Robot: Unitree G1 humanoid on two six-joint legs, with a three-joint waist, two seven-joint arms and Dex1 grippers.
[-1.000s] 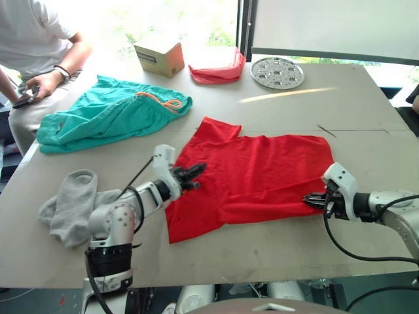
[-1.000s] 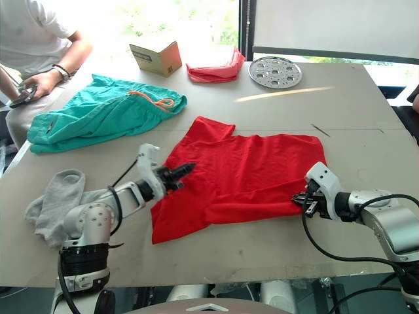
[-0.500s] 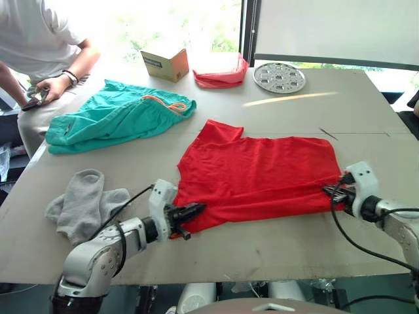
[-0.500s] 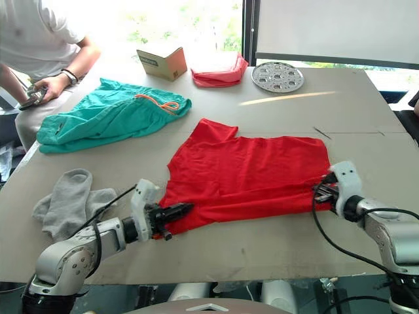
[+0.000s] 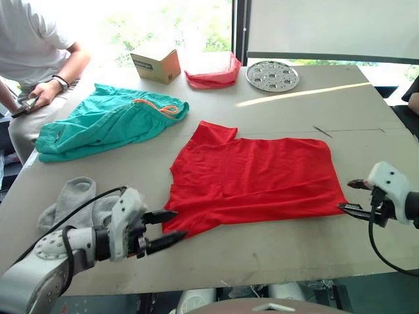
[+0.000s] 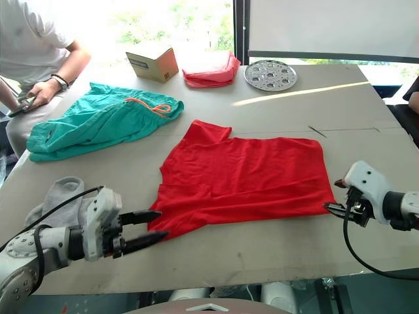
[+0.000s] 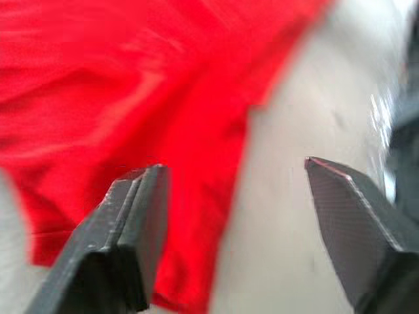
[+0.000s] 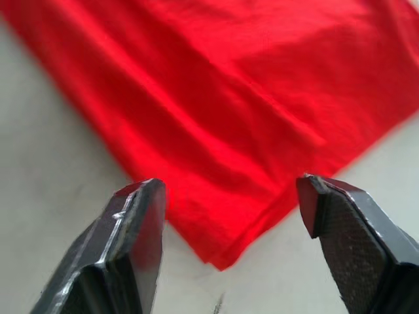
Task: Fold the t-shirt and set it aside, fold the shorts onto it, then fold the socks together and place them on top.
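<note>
On the grey table (image 5: 275, 248), bright red fabric t-shirt (image 5: 255, 176) spread flat mid-table, left gripper (image 5: 169, 229) at its near left corner, right gripper (image 5: 353, 196) at its near right corner, both jaws spread wide and empty, teal-green shorts (image 5: 105, 121) far left, light grey socks (image 5: 72, 199) near left.

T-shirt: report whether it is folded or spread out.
Partly folded: the t-shirt lies flat on the table, its near part doubled over; the wrist views show layered edges. Both grippers are open, off it.
</note>
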